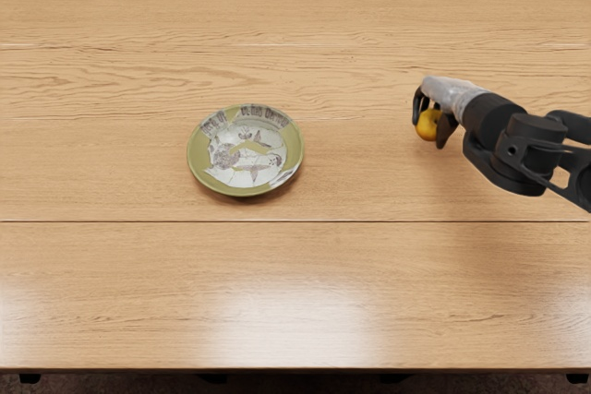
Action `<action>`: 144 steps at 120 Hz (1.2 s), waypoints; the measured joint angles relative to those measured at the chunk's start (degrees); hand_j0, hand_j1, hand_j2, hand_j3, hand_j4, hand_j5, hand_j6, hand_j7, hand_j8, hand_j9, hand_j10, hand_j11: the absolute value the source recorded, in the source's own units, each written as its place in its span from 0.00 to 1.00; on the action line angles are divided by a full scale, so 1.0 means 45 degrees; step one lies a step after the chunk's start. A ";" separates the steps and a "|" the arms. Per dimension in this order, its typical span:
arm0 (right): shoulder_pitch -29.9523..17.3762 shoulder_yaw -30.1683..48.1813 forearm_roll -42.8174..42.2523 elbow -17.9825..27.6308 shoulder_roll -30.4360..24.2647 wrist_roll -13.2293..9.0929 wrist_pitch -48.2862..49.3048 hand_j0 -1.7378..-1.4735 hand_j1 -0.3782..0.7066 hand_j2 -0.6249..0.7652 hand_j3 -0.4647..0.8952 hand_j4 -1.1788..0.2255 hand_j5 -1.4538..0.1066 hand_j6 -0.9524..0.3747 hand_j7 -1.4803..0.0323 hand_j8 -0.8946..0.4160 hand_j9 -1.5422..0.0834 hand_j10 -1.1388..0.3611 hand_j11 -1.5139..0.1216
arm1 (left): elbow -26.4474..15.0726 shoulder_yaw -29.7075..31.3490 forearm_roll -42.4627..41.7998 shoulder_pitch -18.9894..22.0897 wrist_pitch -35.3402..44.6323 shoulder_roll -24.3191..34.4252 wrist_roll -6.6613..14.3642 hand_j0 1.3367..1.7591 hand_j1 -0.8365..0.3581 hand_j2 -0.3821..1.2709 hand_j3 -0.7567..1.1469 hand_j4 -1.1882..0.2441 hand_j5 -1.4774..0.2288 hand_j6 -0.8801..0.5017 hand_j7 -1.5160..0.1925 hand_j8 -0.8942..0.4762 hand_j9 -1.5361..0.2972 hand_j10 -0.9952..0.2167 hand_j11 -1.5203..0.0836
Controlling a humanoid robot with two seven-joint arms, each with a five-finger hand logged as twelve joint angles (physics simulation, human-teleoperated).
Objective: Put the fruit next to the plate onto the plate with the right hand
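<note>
You have the wooden table (295, 283) across the whole view, its planks running left to right. Left of centre lies the plate (195, 152). It is round, with an olive-green rim and a pale middle painted with grey and yellow shapes, and it sits flat on the wood.

Move your eye right of the plate, across a broad stretch of bare wood, and you come to the yellow fruit (427, 125). It is small and round, well apart from the plate and about level with the plate's far half. It is off the plate, not beside its rim.

Your right hand (439, 108) is clamped on the fruit. Dark fingers (420, 108) curl down over the side facing the plate, another dark finger closes on the opposite side, and the pale grey back of the hand covers the top. Only part of the yellow skin shows between the fingers. You cannot tell from this view whether the fruit touches the table or hangs just above it.

Farther right of the plate again, the right arm (526, 145) comes in from the picture's right edge, with dark, thick joints slanting toward the hand.
</note>
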 joint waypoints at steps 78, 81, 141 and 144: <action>0.0618 0.0068 -0.0301 -0.1137 0.2814 -0.0002 -0.0114 0.31 0.56 0.67 0.34 0.29 0.23 0.36 0.29 0.34 0.28 0.24 0.26 | -0.0001 -0.0003 0.0000 0.0000 0.0000 0.0000 0.0000 0.76 0.97 0.23 0.40 0.82 0.85 0.62 0.87 0.64 0.82 0.80 0.93; 0.0619 0.0074 -0.0319 -0.1191 0.2901 -0.0003 -0.0142 0.32 0.56 0.67 0.34 0.29 0.23 0.36 0.29 0.34 0.28 0.24 0.26 | -0.0002 -0.0002 0.0000 0.0000 -0.0003 0.0000 0.0000 0.76 0.97 0.23 0.40 0.82 0.85 0.62 0.87 0.64 0.82 0.80 0.93; 0.0779 0.0109 -0.0364 -0.1802 0.4422 -0.0007 -0.0685 0.32 0.53 0.66 0.34 0.29 0.24 0.34 0.30 0.31 0.30 0.24 0.28 | -0.0001 -0.0001 0.0000 0.0000 0.0000 0.0000 0.0000 0.76 0.97 0.23 0.40 0.82 0.85 0.62 0.87 0.64 0.82 0.80 0.93; 0.0811 0.0112 -0.0361 -0.1812 0.4480 -0.0006 -0.0689 0.32 0.53 0.66 0.34 0.29 0.24 0.34 0.30 0.31 0.30 0.24 0.28 | -0.0002 -0.0001 0.0000 0.0000 -0.0001 0.0000 0.0000 0.76 0.97 0.23 0.40 0.82 0.85 0.62 0.87 0.64 0.82 0.80 0.93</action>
